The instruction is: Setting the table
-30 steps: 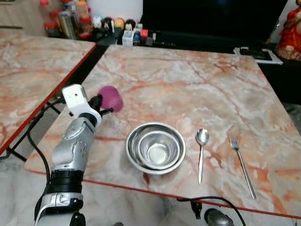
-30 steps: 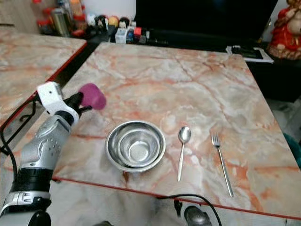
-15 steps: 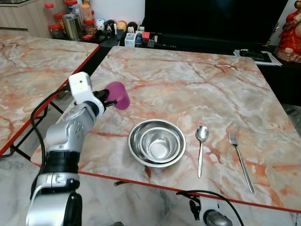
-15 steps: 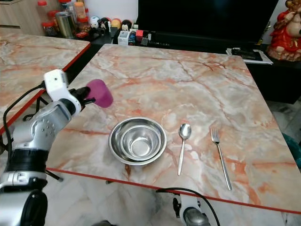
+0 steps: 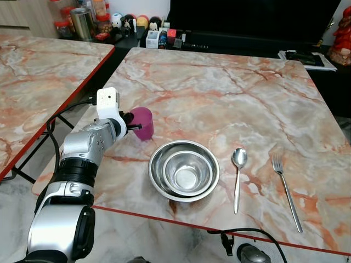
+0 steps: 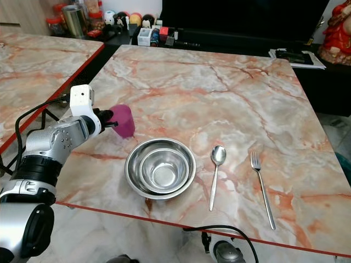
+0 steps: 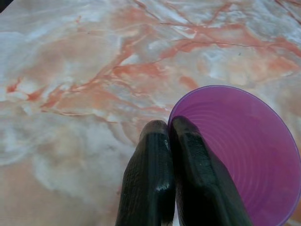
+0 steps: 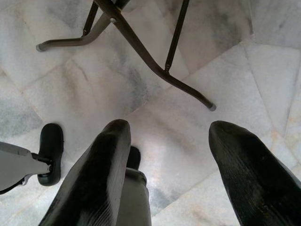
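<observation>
- Left wrist view: the left gripper [image 7: 170,136] has its two black fingers [image 7: 148,179] pressed nearly together, pinching the rim of the purple cup [image 7: 244,150]. One finger is inside the wall, the other outside. A rim pinch suits a thin-walled cup and leaves the base free to meet the table.
- Left eye view: the purple cup [image 5: 143,123] is upright or close to it, mouth up, low over the marble table [image 5: 219,93] near its left edge. Whether the base is touching the surface cannot be told.
- The cup sits up and to the left of the steel bowls [image 5: 184,171], near them but apart. Judgement: this is the drink position of a place setting, so the step in hand is setting the cup down.
- The steel bowls are two, nested, at the front centre of the table. To their right lies the spoon [image 5: 238,175], then the fork [image 5: 286,189], both with handles toward the robot and clear of each other. The setting looks nearly complete.
- Risk, as a judgement: opening before the base is flat could tip the light cup, since the inner finger must lift out cleanly.
- Right wrist view: the right gripper [image 8: 164,155] hangs idle, fingers spread wide and empty, over a pale tiled floor [image 8: 263,56] beside the black table legs [image 8: 141,47].
</observation>
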### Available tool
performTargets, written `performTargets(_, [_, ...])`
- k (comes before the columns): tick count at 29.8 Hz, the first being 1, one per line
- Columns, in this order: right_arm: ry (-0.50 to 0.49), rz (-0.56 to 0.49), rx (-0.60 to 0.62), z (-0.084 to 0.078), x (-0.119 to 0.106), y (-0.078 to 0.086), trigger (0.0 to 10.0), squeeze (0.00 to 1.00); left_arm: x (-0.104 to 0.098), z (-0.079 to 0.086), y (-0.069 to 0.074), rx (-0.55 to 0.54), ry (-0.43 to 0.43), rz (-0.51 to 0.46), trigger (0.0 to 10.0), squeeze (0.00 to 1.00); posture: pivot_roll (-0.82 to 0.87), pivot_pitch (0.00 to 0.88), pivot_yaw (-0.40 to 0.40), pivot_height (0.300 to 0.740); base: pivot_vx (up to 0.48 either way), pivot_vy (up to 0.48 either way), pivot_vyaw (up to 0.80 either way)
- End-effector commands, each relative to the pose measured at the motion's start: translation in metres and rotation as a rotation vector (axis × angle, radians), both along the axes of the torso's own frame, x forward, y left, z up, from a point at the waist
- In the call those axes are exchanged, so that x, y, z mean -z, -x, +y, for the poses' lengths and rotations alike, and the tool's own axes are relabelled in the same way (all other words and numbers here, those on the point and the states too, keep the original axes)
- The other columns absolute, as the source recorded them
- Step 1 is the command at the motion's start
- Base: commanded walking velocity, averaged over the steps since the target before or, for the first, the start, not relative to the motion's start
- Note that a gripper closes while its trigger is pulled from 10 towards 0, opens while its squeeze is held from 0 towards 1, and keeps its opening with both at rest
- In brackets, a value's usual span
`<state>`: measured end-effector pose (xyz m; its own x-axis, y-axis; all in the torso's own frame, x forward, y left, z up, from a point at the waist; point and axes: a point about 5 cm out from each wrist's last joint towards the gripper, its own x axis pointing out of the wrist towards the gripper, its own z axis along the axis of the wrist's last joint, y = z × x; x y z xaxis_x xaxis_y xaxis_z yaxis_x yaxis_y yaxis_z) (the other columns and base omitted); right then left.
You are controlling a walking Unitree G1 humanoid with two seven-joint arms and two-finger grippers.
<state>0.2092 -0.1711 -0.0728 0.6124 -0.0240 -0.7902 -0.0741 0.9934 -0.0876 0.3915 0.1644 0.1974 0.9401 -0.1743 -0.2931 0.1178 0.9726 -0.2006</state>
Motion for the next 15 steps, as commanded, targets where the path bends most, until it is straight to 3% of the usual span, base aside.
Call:
performTargets(1, [-0.003,0.008,0.025,-0.002,0.001,0.002,10.0,0.00,-0.009,-0.003,-0.003,0.017,-0.010,-0.015,10.0,0.00,0.13,0.076,-0.031,0.715,0.000,0.000,0.00])
performTargets(9, [-0.005,0.006,0.024,-0.002,0.001,0.002,10.0,0.00,-0.022,-0.007,-0.001,0.095,-0.024,-0.039,10.0,0.00,0.13,0.078,-0.029,0.715,0.000,0.000,0.00])
performTargets(15, [-0.005,0.007,0.025,-0.001,0.001,0.002,10.0,0.00,-0.009,-0.011,0.009,0.153,-0.051,0.007,10.0,0.00,0.13,0.079,-0.028,0.715,0.000,0.000,0.00])
